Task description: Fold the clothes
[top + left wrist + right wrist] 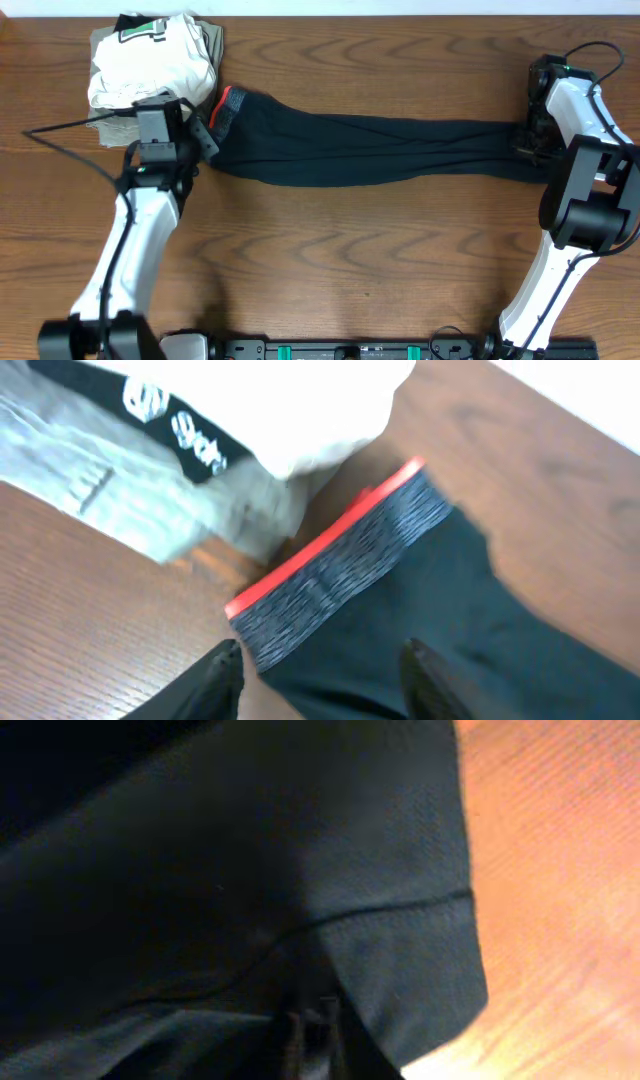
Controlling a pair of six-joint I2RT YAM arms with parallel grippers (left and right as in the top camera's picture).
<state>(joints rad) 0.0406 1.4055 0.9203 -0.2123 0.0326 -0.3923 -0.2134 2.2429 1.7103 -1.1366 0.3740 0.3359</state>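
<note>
Surface: a brown wood-grain table (330, 250) that fills almost the whole overhead view.
Room: only a pale strip (400, 6) shows beyond the table's far edge.
Other items: a stack of folded garments (150, 60), white on top of grey, sits at the far left corner. A thin black cable (70, 125) runs over the wood near it.
Task's thing: the soft black long-legged pants (380, 150) lie stretched flat across the table, left to right. The waist end lies just beside the stack and the leg ends reach the right side.
Waist end: the grey heathered waistband (340, 575) with its bright red lining (320, 540) lies on the wood, the red edge turned towards the folded stack.
Left gripper (325, 675): it is raised over the waist end, its two dark fingers (222, 678) spread wide. Black cloth lies between and below them, and nothing is pinched.
Right gripper (310, 1030): it is at the leg ends, where the stitched hem (400, 910) lies on the wood. Its tips sit close together against creased black cloth. The view is too dark to tell whether they pinch it.
</note>
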